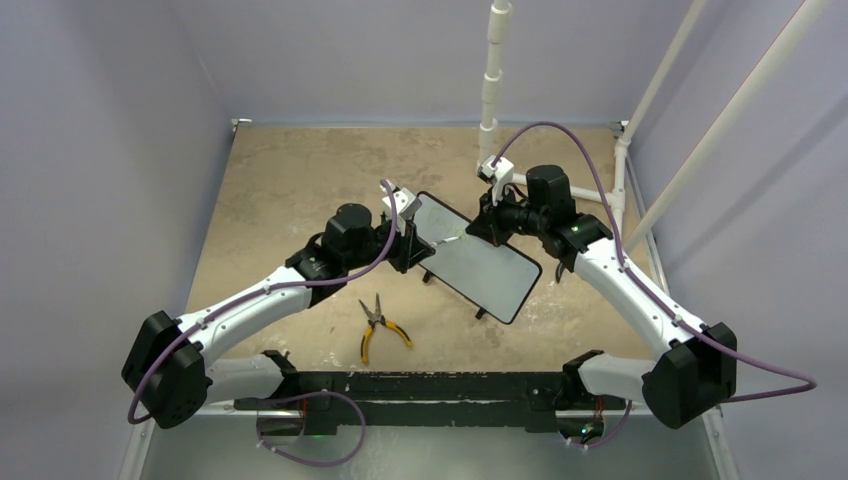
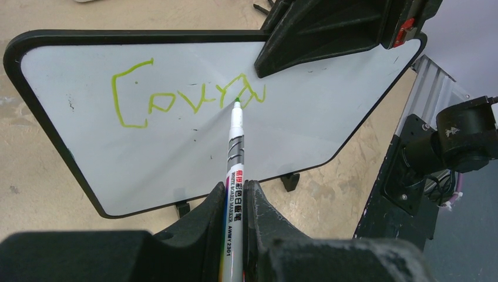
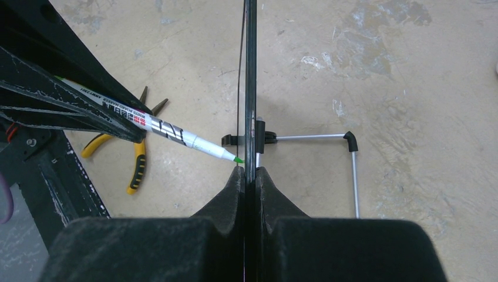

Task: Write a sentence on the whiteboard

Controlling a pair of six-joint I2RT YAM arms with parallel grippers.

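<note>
Whiteboard sits near the middle of the surface, a little toward the right edge. Its long side runs diagonally from the far left to the near right, and its white face is turned toward the left arm. The right end effector is clenched on the board's far upper edge, one finger on each face. From that wrist the board shows edge-on as a thin black line. A thin wire leg with a black cap juts from a black clip on the board's back. Whether the board's feet rest on the surface cannot be told. The sentence shows in the left wrist view as a single row of yellow-green scrawl across the upper half of the board. It starts with a large bracket-like letter at the left and runs on in smaller strokes that cannot be read as words. The left end effector is grasping a marker with a white printed barrel, clamped between both fingers. The marker's green tip meets the board at the right end of the scrawl. Pliers with yellow and black handles lie on the surface closer to the near edge, apart from the board.
</note>
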